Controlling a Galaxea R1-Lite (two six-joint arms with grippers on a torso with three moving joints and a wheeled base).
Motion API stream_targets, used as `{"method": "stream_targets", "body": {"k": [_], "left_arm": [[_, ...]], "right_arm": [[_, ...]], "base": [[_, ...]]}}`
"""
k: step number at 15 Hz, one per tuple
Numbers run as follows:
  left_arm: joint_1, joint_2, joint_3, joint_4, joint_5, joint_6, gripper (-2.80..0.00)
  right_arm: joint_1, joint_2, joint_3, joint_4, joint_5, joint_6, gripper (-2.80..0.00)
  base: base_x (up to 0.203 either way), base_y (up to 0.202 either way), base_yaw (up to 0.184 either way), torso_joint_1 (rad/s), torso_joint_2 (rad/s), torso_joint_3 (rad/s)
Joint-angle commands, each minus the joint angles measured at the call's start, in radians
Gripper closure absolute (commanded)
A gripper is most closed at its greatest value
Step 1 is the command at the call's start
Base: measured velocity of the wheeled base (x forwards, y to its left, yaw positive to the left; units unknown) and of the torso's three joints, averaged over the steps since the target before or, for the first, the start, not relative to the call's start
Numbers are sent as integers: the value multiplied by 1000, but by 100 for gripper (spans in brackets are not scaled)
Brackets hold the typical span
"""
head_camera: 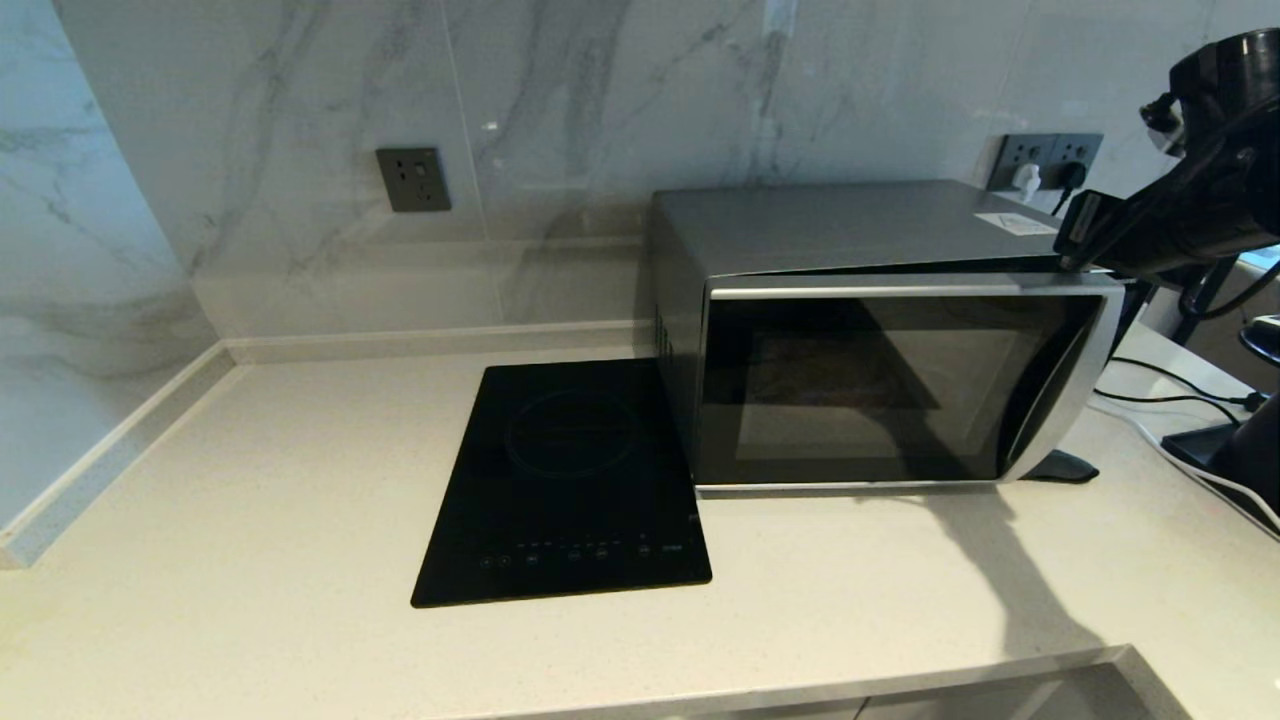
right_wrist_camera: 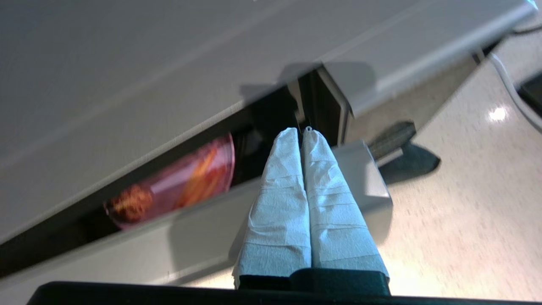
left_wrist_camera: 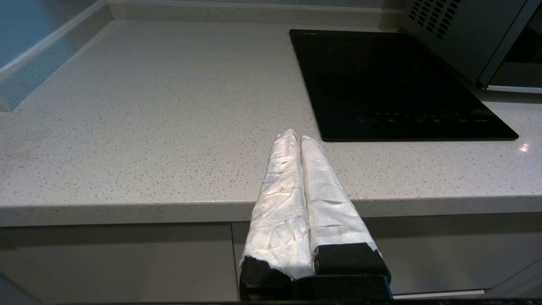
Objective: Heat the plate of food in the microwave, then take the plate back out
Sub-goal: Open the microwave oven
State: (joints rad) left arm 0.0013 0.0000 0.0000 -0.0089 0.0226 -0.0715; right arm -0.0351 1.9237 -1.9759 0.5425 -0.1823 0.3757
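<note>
The silver microwave [head_camera: 860, 240] stands at the back right of the counter, its dark glass door [head_camera: 880, 390] a narrow crack ajar. My right gripper [head_camera: 1068, 262] is at the door's top right corner, above the curved handle [head_camera: 1065, 390]. In the right wrist view its wrapped fingers [right_wrist_camera: 283, 178] are shut on nothing, tips [right_wrist_camera: 301, 130] at the gap over the door's top edge. Through that gap shows the lilac plate of food [right_wrist_camera: 182, 182], inside, with orange fries and a brown piece. My left gripper [left_wrist_camera: 296, 135] hangs shut and empty by the counter's front edge.
A flat black induction hob [head_camera: 570, 480] lies left of the microwave. Wall sockets [head_camera: 1045, 160] with plugs sit behind it, and cables [head_camera: 1170, 385] run over the counter on the right to a black object [head_camera: 1250, 450]. A marble wall bounds the counter's left side.
</note>
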Motion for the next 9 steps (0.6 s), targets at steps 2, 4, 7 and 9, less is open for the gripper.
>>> {"method": "stream_targets", "body": {"k": [2, 4, 7, 9], "left_arm": [[0, 2, 0, 0, 0, -1, 0], [0, 2, 0, 0, 0, -1, 0], [0, 2, 0, 0, 0, -1, 0], [0, 2, 0, 0, 0, -1, 0]], "right_arm": [[0, -68, 29, 84, 35, 10, 0], [0, -109, 69, 126, 70, 28, 0], [0, -170, 139, 191, 128, 29, 0], [0, -220, 189, 235, 177, 30, 0]], "base": [[0, 0, 0, 0, 0, 0], [0, 0, 0, 0, 0, 0], [0, 0, 0, 0, 0, 0], [0, 0, 0, 0, 0, 0]]}}
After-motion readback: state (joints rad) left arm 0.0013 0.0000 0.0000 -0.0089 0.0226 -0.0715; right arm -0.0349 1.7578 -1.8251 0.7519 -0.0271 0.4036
